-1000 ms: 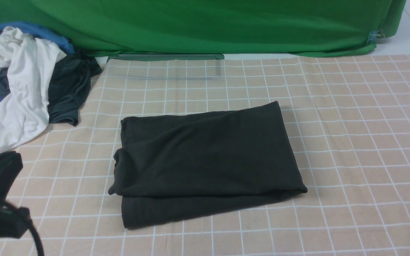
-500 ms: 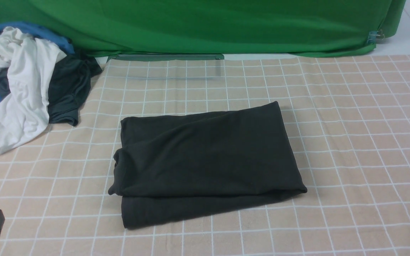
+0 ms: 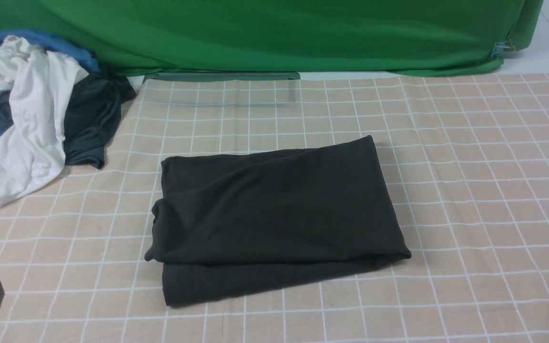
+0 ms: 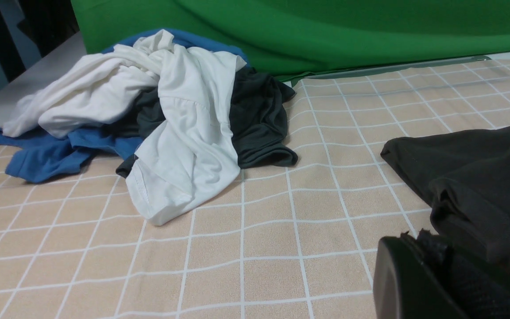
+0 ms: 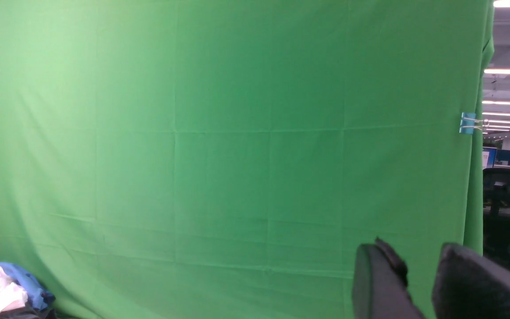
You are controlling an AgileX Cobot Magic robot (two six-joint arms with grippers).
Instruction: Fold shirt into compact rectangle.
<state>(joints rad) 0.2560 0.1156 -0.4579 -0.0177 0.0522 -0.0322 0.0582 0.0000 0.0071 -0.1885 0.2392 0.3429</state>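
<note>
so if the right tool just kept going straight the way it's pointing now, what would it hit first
Most likely the green cloth backdrop. The right tool is lifted and aimed level at it, jaws parted and empty, with nothing visible between them. How far off the backdrop hangs can't be judged from the right wrist view.

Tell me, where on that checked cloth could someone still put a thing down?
The widest bare stretch lies right of the folded black cotton shirt, out to the checked tablecloth's edge. Another strip runs behind it, up to the green fabric backdrop. The far left corner is crowded with a heap of white, blue and dark clothes.
</note>
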